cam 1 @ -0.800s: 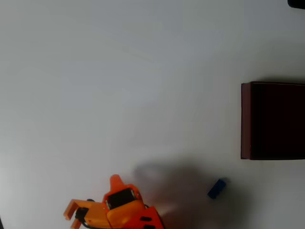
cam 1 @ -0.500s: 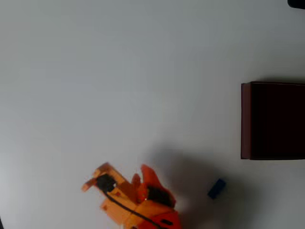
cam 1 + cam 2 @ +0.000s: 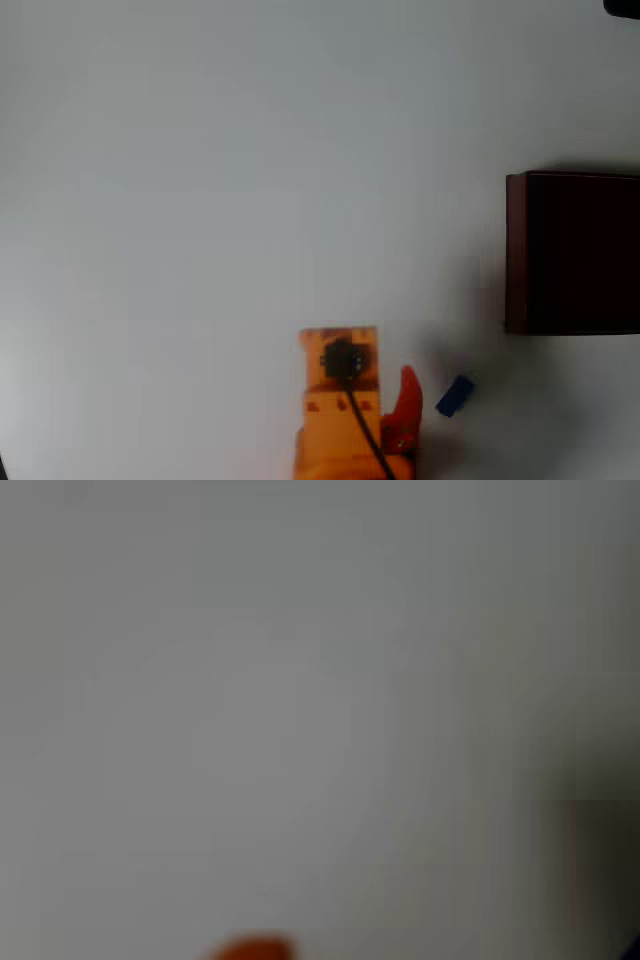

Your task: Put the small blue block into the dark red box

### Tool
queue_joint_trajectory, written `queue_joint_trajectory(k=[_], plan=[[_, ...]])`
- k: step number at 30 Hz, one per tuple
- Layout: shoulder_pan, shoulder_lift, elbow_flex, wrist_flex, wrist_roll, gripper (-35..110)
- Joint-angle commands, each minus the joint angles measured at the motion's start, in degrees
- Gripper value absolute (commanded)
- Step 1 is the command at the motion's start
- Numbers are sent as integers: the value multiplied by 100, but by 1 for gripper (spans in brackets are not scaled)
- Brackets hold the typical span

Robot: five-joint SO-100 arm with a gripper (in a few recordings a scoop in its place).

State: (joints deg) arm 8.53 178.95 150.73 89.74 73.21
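Near the bottom edge of the overhead view, the orange gripper pokes up from the lower border, its body a pale orange block with a black cable running down its middle and a redder pointed finger on its right side. Only that 1 finger is plain to see from above, so I cannot tell whether the jaws stand apart or together.

Just to the right of that finger, close but not touching, lies the small blue block, tilted on the white table. Nothing is between the jaws that I can make out.

Further right of the gripper and higher in the picture sits the dark red box, its thin maroon left wall facing the arm and its near-black inside running off the right border. The block lies below the box's lower left corner, outside it.

Down at the wrist, the picture is badly blurred: grey table, an orange smear of finger at the bottom edge, and a dim dark shape at the lower right, too soft to name.
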Motion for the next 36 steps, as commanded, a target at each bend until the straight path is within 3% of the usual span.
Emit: queue_joint_trajectory(k=[1, 9, 14, 23, 36], plan=[[545, -598, -360, 44, 668, 23], [1143, -1749, -369, -202, 2039, 26], [1529, -2373, -88, -1169, 2180, 28], [2452, -3639, 53, -2215, 1714, 29], [3278, -3542, 668, -2435, 1178, 28]])
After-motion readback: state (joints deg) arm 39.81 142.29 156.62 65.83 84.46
